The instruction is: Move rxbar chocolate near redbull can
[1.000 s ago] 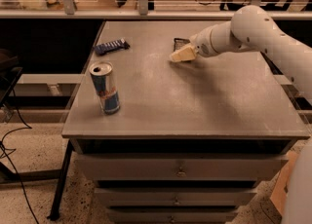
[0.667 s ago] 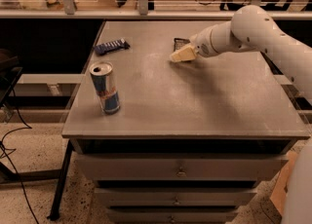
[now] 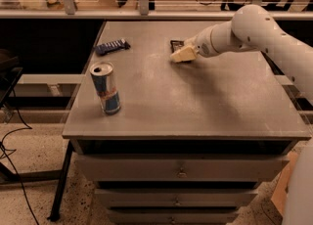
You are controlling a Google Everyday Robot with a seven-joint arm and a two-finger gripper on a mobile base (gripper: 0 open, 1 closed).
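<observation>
The redbull can (image 3: 105,88) stands upright near the front left corner of the grey table (image 3: 195,106). The rxbar chocolate (image 3: 175,45) lies flat at the back middle of the table, a dark bar mostly covered by my gripper. My gripper (image 3: 182,55) reaches in from the right on the white arm (image 3: 254,28) and rests low on the near end of the bar. Only the bar's far end shows.
A dark blue wrapped bar (image 3: 111,47) lies at the back left of the table, beyond the can. Drawers (image 3: 181,170) sit under the tabletop. A rail and shelf (image 3: 142,9) run behind the table. Cables lie on the floor at the left.
</observation>
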